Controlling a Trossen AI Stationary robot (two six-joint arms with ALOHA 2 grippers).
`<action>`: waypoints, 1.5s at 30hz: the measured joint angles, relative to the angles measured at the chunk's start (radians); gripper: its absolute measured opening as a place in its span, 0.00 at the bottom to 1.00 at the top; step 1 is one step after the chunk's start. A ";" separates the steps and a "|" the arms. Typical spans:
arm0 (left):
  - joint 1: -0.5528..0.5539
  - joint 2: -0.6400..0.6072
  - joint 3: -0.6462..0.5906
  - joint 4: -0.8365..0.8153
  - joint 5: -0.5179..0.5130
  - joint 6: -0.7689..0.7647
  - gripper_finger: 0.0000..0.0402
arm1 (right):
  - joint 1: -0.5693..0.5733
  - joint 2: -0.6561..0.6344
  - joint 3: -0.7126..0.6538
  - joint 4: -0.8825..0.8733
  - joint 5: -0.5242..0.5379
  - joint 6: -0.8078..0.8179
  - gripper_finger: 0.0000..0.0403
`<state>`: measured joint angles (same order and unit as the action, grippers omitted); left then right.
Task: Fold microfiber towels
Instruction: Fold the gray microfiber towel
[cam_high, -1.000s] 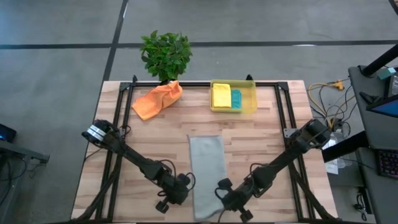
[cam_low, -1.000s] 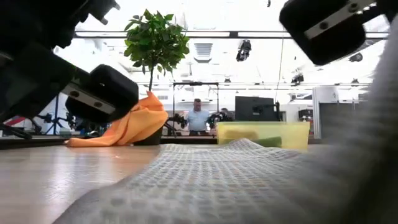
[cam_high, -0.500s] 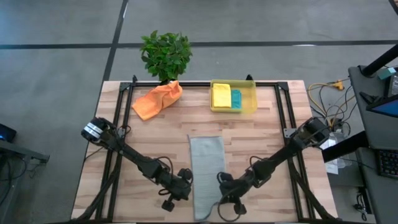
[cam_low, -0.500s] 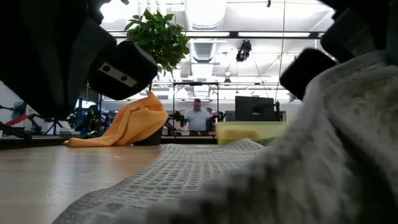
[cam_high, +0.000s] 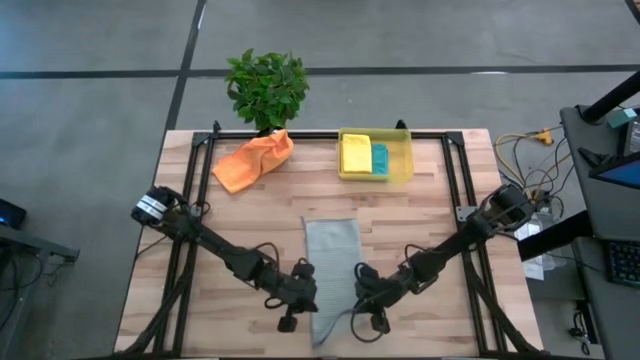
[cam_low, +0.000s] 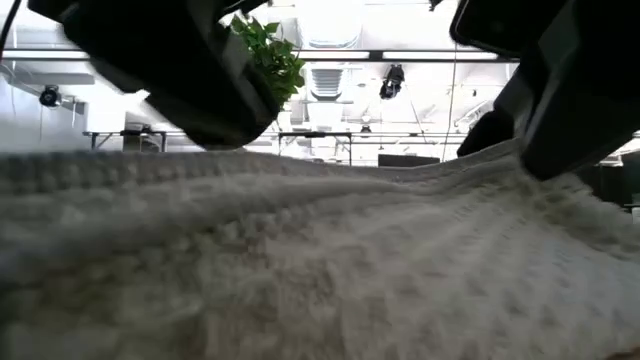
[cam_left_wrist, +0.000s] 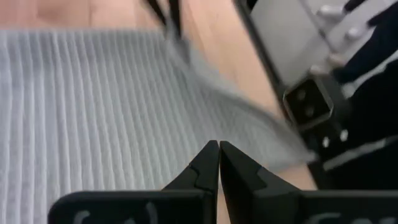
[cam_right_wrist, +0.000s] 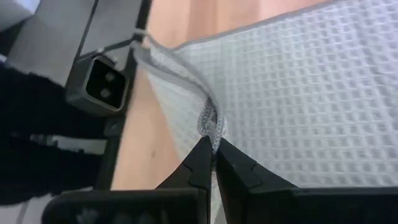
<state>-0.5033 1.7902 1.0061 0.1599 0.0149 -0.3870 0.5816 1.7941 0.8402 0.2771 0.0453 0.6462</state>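
Grey waffle-weave cloth is what the right arm has hold of. The left gripper (cam_high: 303, 292) sits at the lower middle of the high view, its fingers (cam_left_wrist: 205, 163) pressed fully together but empty above the left edge of the light grey towel (cam_high: 331, 268). The right gripper (cam_high: 362, 295) mirrors it just across the cloth, pinched tight on a bunched bit of the right edge, which shows clearly between its fingers (cam_right_wrist: 200, 155) in the right wrist view.

That towel lies as a long narrow strip down the centre of the bench (cam_high: 250, 220), with its near end lifted so it fills most of the low view (cam_low: 320, 260).

Further out, the orange towel (cam_high: 252, 159) is crumpled at the upper left of the bench, right beside the potted plant (cam_high: 266, 88) at the back edge. To the right of it, a yellow bin (cam_high: 375, 176) holds the yellow towel (cam_high: 355, 154) and the teal towel (cam_high: 380, 158) side by side.
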 joint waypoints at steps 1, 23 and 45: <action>0.005 0.002 0.000 0.020 0.001 0.000 0.00 | -0.001 -0.006 -0.008 -0.002 0.005 0.003 0.03; 0.053 0.115 0.000 0.192 0.334 -0.275 0.37 | -0.020 -0.027 -0.016 -0.011 0.036 0.001 0.03; 0.053 0.124 0.000 0.173 0.283 -0.411 0.37 | -0.027 -0.027 -0.019 -0.011 0.084 0.013 0.03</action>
<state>-0.4507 1.9144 1.0065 0.3327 0.2982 -0.7985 0.5542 1.7668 0.8215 0.2661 0.1296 0.6593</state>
